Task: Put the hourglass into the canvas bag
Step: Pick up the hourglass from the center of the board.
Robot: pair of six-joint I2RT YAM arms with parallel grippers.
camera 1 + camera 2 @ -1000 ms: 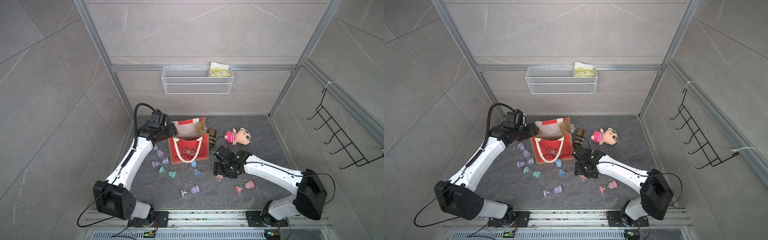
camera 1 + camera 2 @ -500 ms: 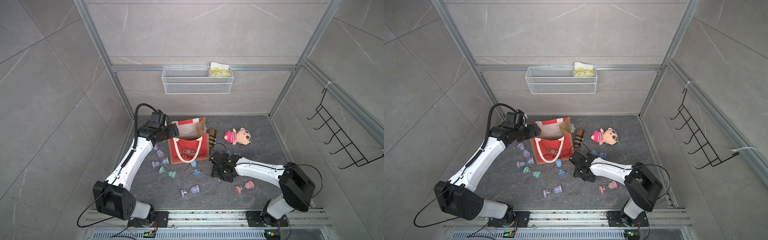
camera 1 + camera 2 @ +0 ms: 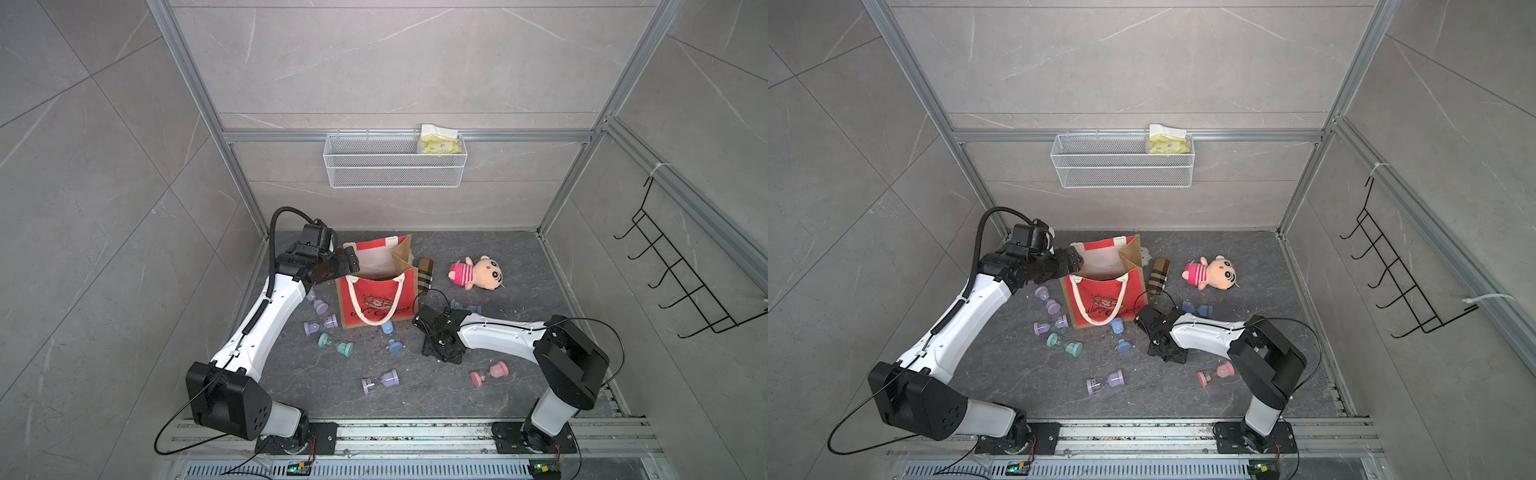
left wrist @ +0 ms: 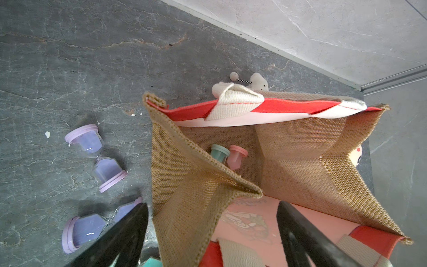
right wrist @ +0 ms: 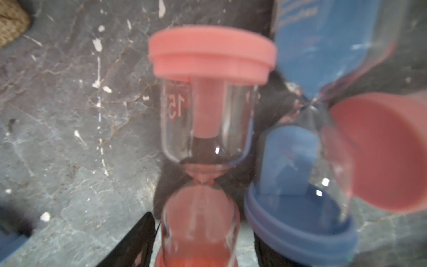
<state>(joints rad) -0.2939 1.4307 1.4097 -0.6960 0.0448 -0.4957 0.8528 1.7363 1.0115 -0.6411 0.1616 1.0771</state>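
Observation:
The canvas bag (image 3: 376, 299) (image 3: 1104, 303) stands upright with its mouth open; a teal hourglass (image 4: 219, 153) and a pink one (image 4: 238, 154) lie inside. My left gripper (image 3: 349, 262) (image 4: 211, 205) is open at the bag's left rim, its fingers straddling the burlap side panel (image 4: 184, 185). My right gripper (image 3: 442, 351) (image 3: 1167, 351) (image 5: 203, 231) points down at the floor right of the bag. Its jaws flank the lower bulb of a pink hourglass (image 5: 205, 115) with a small gap on each side. This hourglass is hidden under the gripper in both top views.
A blue hourglass (image 5: 300, 173) lies against the pink one. Loose hourglasses lie about: purple (image 3: 380, 380), pink (image 3: 490, 373), teal (image 3: 336, 345), blue (image 3: 465, 308). A plaid cylinder (image 3: 424, 274) and plush doll (image 3: 478, 272) lie right of the bag. A wire basket (image 3: 395, 166) hangs on the back wall.
My right arm has folded in and its gripper has come down over the pink hourglass, jaws narrowing. My left gripper has opened wider at the bag's rim.

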